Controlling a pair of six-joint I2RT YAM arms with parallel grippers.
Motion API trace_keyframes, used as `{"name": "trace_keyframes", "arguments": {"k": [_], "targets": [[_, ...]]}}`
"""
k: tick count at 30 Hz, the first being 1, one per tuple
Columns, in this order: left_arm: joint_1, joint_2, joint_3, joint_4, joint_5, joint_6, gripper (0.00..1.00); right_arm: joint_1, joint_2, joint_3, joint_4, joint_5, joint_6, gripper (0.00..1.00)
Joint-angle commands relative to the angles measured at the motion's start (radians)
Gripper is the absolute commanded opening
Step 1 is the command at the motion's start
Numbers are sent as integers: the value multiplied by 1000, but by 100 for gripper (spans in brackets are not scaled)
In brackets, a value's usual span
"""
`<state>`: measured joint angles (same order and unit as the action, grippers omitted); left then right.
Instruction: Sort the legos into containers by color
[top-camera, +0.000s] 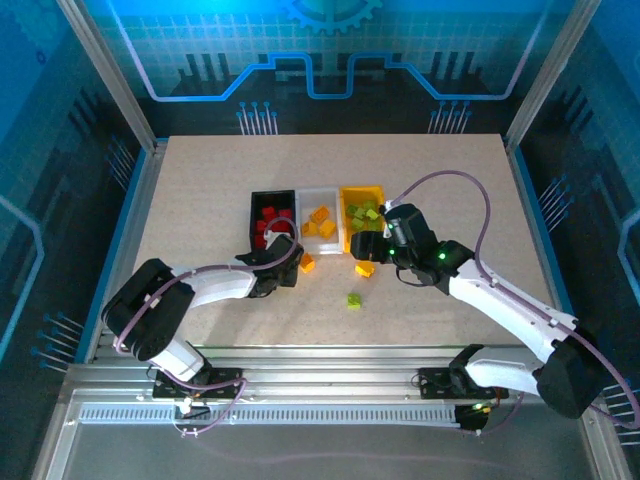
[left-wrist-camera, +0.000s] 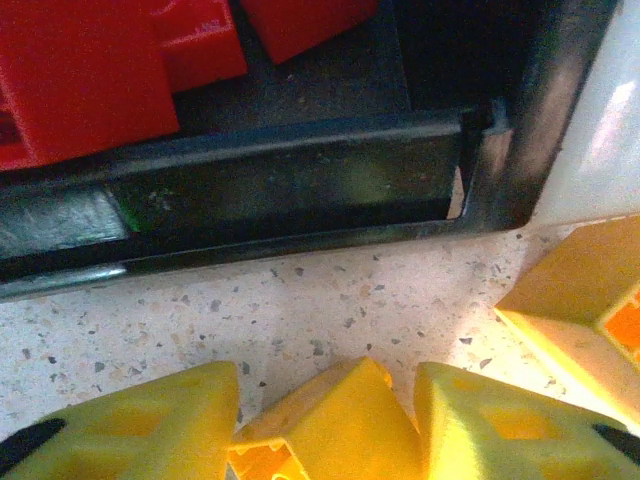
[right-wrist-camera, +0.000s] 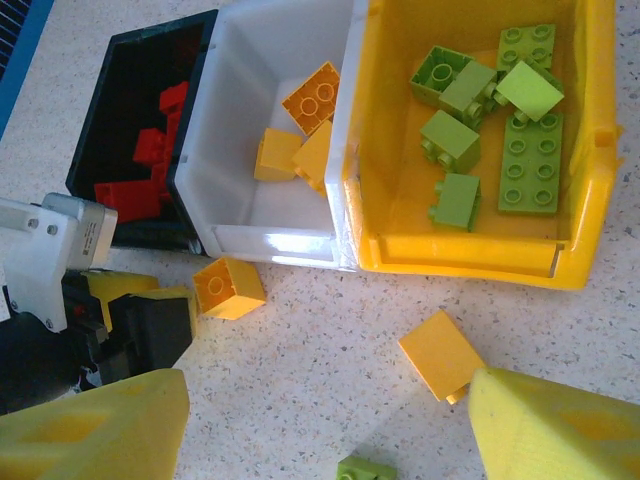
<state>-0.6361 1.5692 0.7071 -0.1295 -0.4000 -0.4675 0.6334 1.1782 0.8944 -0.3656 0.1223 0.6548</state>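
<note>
At left, black bin (top-camera: 253, 215) holds red legos (top-camera: 268, 222); left gripper (left-wrist-camera: 325, 400) straddles 1 yellow brick (left-wrist-camera: 330, 425) by its near wall, grip unclear. White bin (right-wrist-camera: 250, 110) holds orange legos (right-wrist-camera: 300, 140), yellow bin (right-wrist-camera: 380, 200) green legos (right-wrist-camera: 470, 120); right gripper (right-wrist-camera: 325, 420) spread over 1 loose brick (right-wrist-camera: 440, 355).

Three bins (right-wrist-camera: 345, 150) in a row on the desk (right-wrist-camera: 320, 340).
The black bin (right-wrist-camera: 130, 90) holds red bricks (right-wrist-camera: 150, 150), the white bin (right-wrist-camera: 250, 60) yellow-orange bricks (right-wrist-camera: 310, 95), the yellow bin (right-wrist-camera: 385, 150) green bricks (right-wrist-camera: 450, 140); two yellow bricks (right-wrist-camera: 228, 287) and a green brick (right-wrist-camera: 365, 468) lie loose in front.

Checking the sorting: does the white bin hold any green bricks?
No, the white bin holds yellow-orange bricks; green ones sit in the yellow bin.
</note>
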Motion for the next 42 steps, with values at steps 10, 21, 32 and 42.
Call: {"name": "trace_keyframes", "arguments": {"k": [10, 21, 32, 42], "targets": [[-31, 10, -30, -28, -7, -27, 57, -12, -11, -5, -1, 13, 6, 75], [-72, -118, -9, -164, -25, -61, 47, -14, -17, 4, -15, 21, 5, 75], [-127, -188, 288, -342, -48, -62, 44, -30, -23, -34, -16, 25, 8, 75], [-19, 235, 732, -385, 45, -36, 40, -43, -10, -66, -104, 37, -7, 75]]}}
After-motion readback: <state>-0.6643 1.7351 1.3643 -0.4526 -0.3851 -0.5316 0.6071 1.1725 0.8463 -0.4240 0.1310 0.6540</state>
